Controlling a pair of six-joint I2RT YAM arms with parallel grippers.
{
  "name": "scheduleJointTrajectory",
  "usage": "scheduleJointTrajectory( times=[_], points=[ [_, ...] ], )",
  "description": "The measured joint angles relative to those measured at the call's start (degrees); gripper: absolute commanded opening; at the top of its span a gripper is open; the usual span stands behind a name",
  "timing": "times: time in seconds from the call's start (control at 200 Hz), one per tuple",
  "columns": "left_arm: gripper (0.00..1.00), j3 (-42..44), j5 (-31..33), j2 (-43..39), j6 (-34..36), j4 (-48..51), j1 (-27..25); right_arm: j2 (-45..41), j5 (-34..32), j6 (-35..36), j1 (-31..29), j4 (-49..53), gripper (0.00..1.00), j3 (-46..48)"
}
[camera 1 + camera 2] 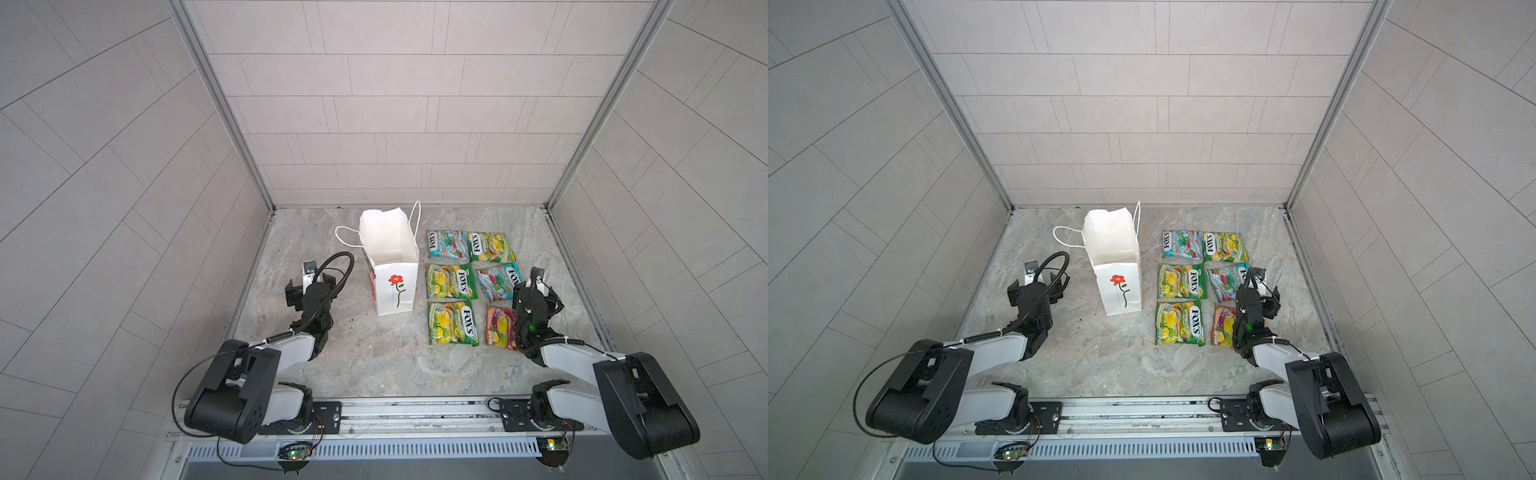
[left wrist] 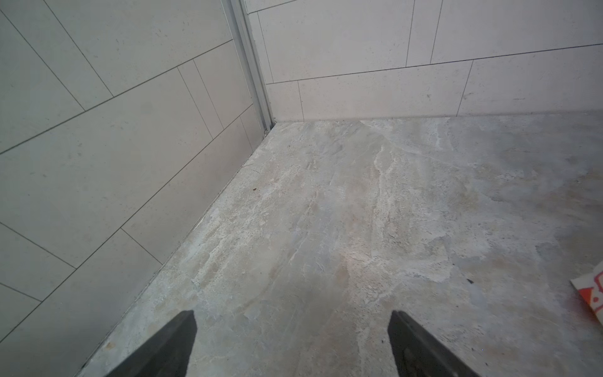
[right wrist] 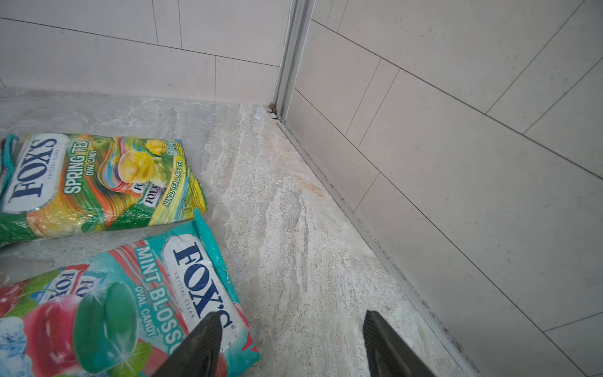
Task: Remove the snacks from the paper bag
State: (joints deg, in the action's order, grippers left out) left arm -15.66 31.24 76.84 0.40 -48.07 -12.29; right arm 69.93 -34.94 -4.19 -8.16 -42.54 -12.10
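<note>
Left claw [image 2: 292,321] and right claw [image 3: 292,321] are gaping, empty. Six snacks [image 1: 451,281] are lying on the bench [image 1: 374,365] beside the upright paper bag [image 1: 395,286]; the right arm [image 1: 530,309] is partly hiding the orange packet [image 1: 498,332].

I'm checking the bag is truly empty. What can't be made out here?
- Paper bag floor: its front wall hides the near part in both top views.
- Orange-purple packet: right arm covers one side in both top views.
- Left wrist view: picture edge cuts off all but a bag corner.
</note>
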Motion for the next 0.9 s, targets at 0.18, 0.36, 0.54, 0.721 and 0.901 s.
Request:
scheduleJointTrajectory(
  times=[0.18,0.36,0.54,0.721,0.901],
  points=[
    [0.99,1.77,-4.74,5.14,1.11,-8.70,2.58,1.33,4.11,0.33,1.07,-3.87,0.71,0.00],
    [1.00,3.17,-8.22,14.25,2.08,-18.64,3.72,3.08,7.45,-0.04,2.73,-7.04,0.71,-0.04],
    [1.00,2.93,-10.88,15.52,1.99,-20.48,4.90,10.80,9.38,-0.79,3.98,-14.40,0.71,-0.39],
    [1.00,0.17,-11.50,15.39,1.03,-17.22,6.10,18.64,12.15,-0.72,4.09,-21.18,0.73,-0.48],
    [1.00,-6.29,-12.20,15.30,-0.72,-9.75,7.82,20.87,12.94,-0.46,4.09,-22.80,0.95,-1.62]
  ],
)
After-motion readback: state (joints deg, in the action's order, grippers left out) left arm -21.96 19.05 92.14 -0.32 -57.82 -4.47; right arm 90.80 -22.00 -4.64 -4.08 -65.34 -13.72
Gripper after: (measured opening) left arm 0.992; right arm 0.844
